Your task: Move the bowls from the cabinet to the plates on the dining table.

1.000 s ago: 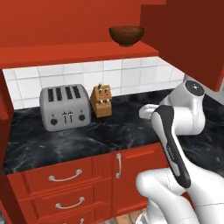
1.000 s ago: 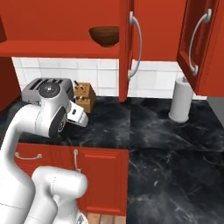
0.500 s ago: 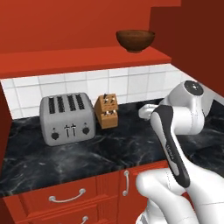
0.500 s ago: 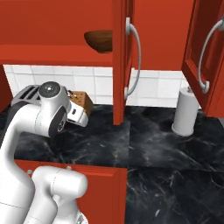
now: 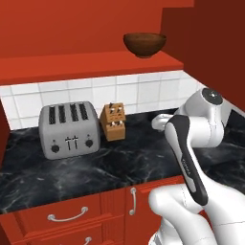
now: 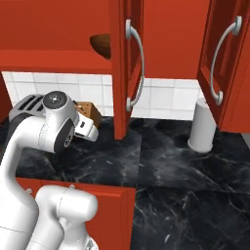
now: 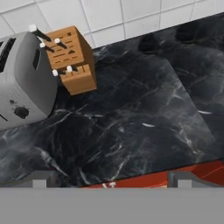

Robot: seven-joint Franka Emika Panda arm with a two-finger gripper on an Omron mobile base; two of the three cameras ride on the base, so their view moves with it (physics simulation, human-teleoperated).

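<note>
Our gripper [image 7: 109, 177] had its two dark fingertips [image 7: 41, 177] spread wide with nothing between them, pointed down at the black white-veined counter [image 7: 131, 122], so we judged the reach had not begun. Ahead of the fingers stood a wooden knife block [image 7: 70, 59] beside a grey four-slot toaster [image 7: 22, 83]. High above them, the dark glossy brown bowl [image 5: 144, 44] sat on the red cabinet shelf [image 5: 91, 64], doors open for access.

Brown bowl [image 5: 144, 44] upright, cabinet [image 5: 91, 62] shelf, seemingly alone
</note>
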